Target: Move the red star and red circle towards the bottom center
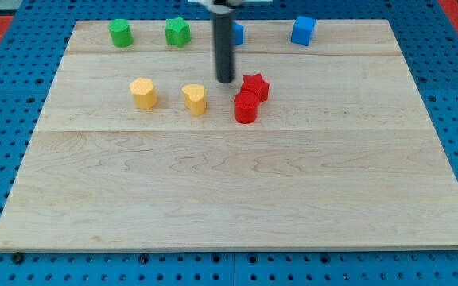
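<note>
The red star [255, 86] lies a little above the middle of the wooden board [237, 191]. The red circle [246, 107] touches it just below and slightly to the view's left. My tip [226, 81] is the lower end of the dark rod coming down from the view's top. It stands just left of the red star and up-left of the red circle, apart from both by a small gap.
A yellow heart [195, 98] and a yellow hexagon [143, 93] lie left of the red blocks. Along the top edge are a green cylinder [120, 32], a green star [177, 32], a blue block [238, 33] partly behind the rod, and a blue cube [303, 30].
</note>
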`<state>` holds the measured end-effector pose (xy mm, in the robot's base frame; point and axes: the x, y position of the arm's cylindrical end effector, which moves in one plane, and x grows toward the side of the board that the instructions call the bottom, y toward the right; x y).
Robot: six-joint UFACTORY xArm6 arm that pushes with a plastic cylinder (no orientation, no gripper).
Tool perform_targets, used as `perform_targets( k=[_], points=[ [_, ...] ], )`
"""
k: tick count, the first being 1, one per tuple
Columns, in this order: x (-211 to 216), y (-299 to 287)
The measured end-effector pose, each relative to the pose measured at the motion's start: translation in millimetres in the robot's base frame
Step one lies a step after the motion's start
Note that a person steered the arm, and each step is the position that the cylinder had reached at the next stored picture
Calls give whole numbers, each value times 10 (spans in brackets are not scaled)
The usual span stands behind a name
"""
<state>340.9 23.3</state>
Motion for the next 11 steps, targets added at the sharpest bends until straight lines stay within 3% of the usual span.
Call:
perform_targets(
  k=[1, 2, 4, 5, 6, 7, 8, 9, 10, 11],
  points=[
    [465, 76],
    [497, -47],
    [19, 816],
    [616, 778],
    [581, 284],
    [177, 498],
    [285, 50],
    [731, -295],
    [1081, -220],
    [1102, -189]
  ],
)
